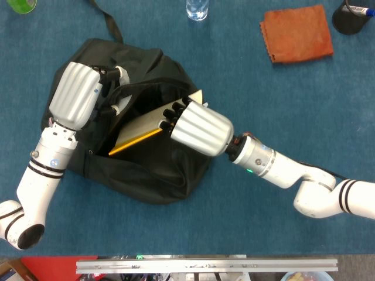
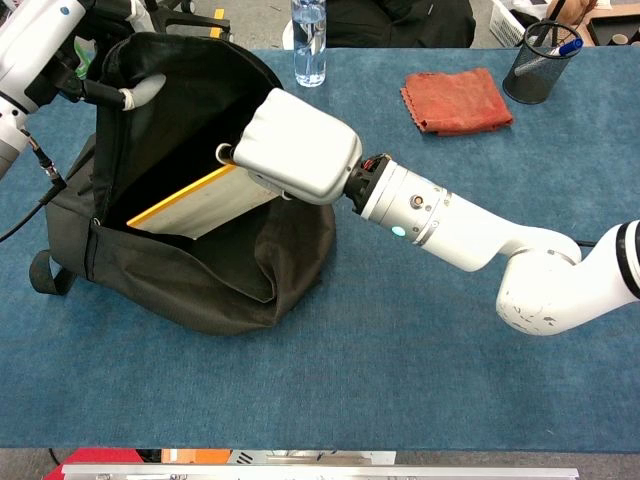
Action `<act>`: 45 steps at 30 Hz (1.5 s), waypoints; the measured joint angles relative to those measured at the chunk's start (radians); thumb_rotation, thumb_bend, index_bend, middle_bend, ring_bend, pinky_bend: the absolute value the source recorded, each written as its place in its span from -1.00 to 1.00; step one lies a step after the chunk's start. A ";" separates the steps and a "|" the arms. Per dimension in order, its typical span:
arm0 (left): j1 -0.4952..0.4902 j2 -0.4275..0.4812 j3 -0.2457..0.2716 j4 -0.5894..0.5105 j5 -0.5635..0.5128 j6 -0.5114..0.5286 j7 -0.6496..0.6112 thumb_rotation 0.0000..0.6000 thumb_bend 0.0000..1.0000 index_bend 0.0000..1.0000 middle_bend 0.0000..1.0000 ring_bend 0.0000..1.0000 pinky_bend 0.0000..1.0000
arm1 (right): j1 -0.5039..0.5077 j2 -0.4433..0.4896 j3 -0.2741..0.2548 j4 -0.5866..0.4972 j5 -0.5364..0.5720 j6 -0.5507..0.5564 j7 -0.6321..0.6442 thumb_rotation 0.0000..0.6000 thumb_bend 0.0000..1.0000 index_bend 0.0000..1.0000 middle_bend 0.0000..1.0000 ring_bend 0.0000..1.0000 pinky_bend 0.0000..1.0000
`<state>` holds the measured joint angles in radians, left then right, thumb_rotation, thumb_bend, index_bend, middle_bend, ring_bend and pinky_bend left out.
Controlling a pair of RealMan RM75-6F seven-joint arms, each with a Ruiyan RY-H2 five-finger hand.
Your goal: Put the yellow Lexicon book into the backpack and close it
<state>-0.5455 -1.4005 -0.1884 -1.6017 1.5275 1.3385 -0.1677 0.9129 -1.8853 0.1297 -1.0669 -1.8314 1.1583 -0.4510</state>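
The black backpack (image 1: 146, 170) (image 2: 200, 290) lies on the blue table with its mouth wide open. My left hand (image 1: 79, 93) (image 2: 60, 50) grips the upper edge of the opening and holds it up. My right hand (image 1: 196, 126) (image 2: 295, 145) holds the yellow Lexicon book (image 1: 137, 132) (image 2: 195, 200) by its near end. The book slants down with its far end inside the bag's opening, yellow edge showing. Its lower corner shows in the bag's opening.
A water bottle (image 1: 197, 8) (image 2: 309, 40) stands behind the bag. An orange cloth (image 1: 297, 33) (image 2: 457, 98) lies at the back right, beside a black pen cup (image 2: 540, 65). A green object (image 1: 20, 4) sits at the far left corner. A bag strap (image 1: 108, 20) trails backward.
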 measured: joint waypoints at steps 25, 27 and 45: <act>0.004 0.015 0.006 -0.016 0.010 0.010 0.003 1.00 -0.34 0.31 0.46 0.48 0.63 | 0.065 -0.115 -0.021 0.119 0.051 -0.087 -0.061 1.00 -0.09 0.86 0.46 0.39 0.63; 0.005 0.016 0.007 -0.018 0.010 0.009 0.002 1.00 -0.34 0.31 0.46 0.48 0.63 | 0.069 -0.126 -0.015 0.130 0.059 -0.087 -0.066 1.00 -0.10 0.86 0.46 0.39 0.63; 0.011 0.019 0.013 -0.017 0.016 0.017 0.004 1.00 -0.34 0.31 0.46 0.48 0.63 | 0.058 -0.137 0.034 0.102 0.178 -0.128 -0.184 1.00 -0.30 -0.05 -0.04 -0.08 0.30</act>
<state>-0.5346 -1.3812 -0.1755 -1.6183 1.5439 1.3556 -0.1641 0.9711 -2.0226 0.1642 -0.9654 -1.6535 1.0300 -0.6349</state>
